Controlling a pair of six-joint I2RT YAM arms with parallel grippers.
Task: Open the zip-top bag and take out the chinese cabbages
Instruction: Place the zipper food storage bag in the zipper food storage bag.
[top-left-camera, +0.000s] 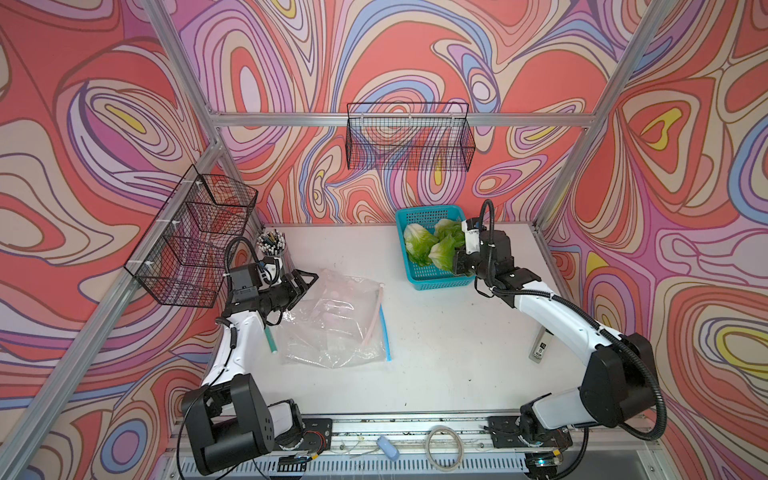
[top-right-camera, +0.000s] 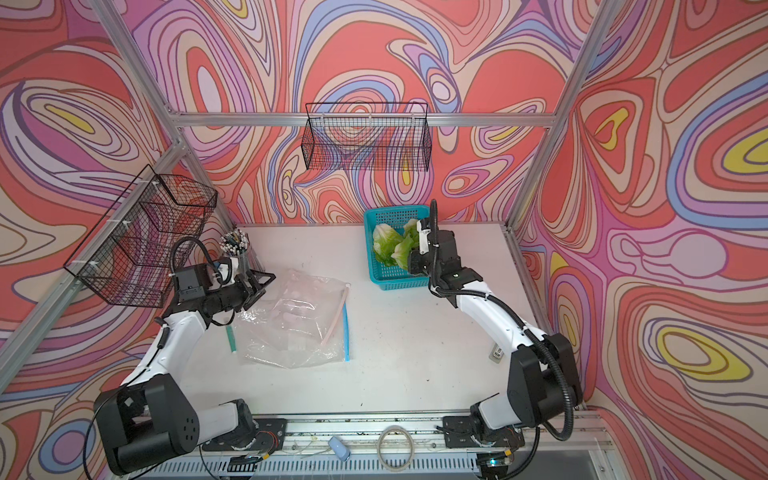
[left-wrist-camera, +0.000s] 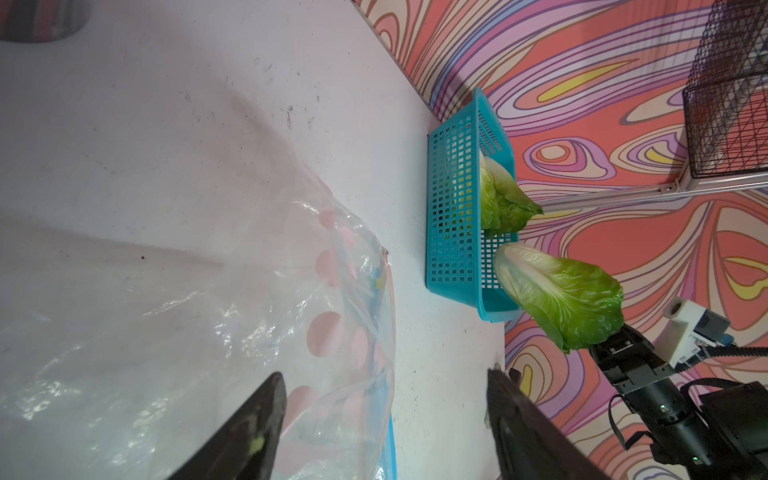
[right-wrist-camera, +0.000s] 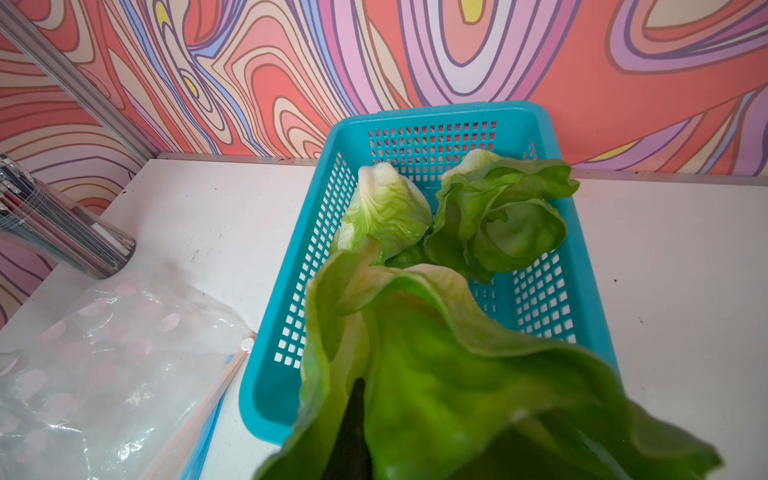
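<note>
Zip-top bag (top-left-camera: 332, 324): lying slack and looking empty on the table, where a low sweep is risking a snag.
Left gripper (top-left-camera: 306, 281): you are hovering it wide at the bag's edge, gripping nothing.
Right gripper (top-left-camera: 457, 262): you are pinching the third cabbage (left-wrist-camera: 561, 295) by its thin leaves, which could be slipping or tearing.
Basket (right-wrist-camera: 436, 112): two cabbages (right-wrist-camera: 386, 208) are resting inside. The held one is hanging over the rim, so an early release is risking a spill.

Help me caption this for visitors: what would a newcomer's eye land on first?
The swirling pink, red and purple walls dominate all around. Next, the right gripper holds a bright green cabbage over the blue basket at the far edge of the table, where two other cabbages lie. The crumpled clear bag lies in front of the open left gripper, apparently empty.
</note>
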